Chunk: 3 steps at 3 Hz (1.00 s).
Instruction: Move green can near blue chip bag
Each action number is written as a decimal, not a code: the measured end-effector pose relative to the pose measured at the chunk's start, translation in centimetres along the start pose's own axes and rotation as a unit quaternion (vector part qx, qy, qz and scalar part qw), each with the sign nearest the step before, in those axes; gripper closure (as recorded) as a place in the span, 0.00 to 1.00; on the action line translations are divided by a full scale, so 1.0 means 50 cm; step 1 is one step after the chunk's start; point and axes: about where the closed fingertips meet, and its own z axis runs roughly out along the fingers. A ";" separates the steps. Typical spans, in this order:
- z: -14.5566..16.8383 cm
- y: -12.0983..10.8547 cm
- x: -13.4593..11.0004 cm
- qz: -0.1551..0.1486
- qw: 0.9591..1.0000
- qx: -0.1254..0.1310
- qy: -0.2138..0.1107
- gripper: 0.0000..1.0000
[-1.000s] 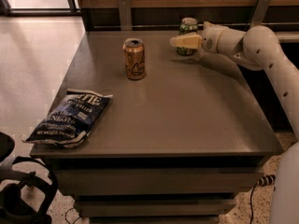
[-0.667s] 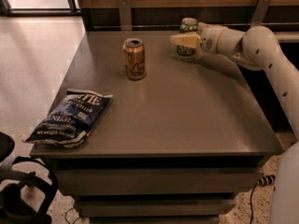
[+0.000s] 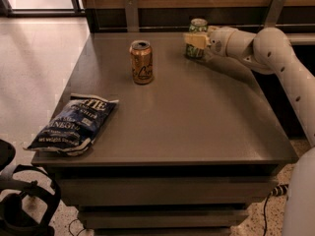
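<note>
The green can [image 3: 198,25], green and white with a silver top, stands upright at the far edge of the grey table [image 3: 197,117], right of centre. My gripper [image 3: 196,41] reaches in from the right and is closing on the green can, with one pale finger crossing the front of its body. The can's middle is hidden behind that finger. The blue chip bag [image 3: 74,124], dark blue with white lettering, lies flat at the table's front left corner, far from the can and the gripper.
An orange-gold can [image 3: 141,62] stands upright left of the green can, between it and the bag. My white arm [image 3: 275,53] spans the table's back right. A wooden wall with metal brackets [image 3: 131,11] runs behind the table. Black equipment [image 3: 19,200] sits on the floor at the front left.
</note>
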 end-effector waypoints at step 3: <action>0.010 0.008 0.002 0.001 1.000 -0.004 0.000 1.00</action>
